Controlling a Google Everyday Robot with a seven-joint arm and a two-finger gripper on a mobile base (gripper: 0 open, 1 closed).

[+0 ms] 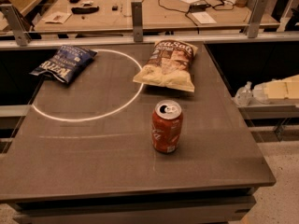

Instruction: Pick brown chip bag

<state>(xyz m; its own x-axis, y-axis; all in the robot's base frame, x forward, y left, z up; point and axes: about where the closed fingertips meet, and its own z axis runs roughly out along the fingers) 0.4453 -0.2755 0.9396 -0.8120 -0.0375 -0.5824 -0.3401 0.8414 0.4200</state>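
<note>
In the camera view, the brown chip bag (167, 65) lies flat on the far right of the worktop (93, 162), at the right edge of a white circle (84, 120). A red can (167, 126) stands upright in front of it, apart. A dark blue chip bag (63, 63) lies far left. The hand (244, 95) hangs off the worktop's right side on a cream arm (280, 88); whether it is spread or pressed together we cannot tell. We cannot read the white lettering on either bag.

red can (167, 126): centre | dark blue chip bag (64, 63): far left (on white circle (84, 119))
</note>
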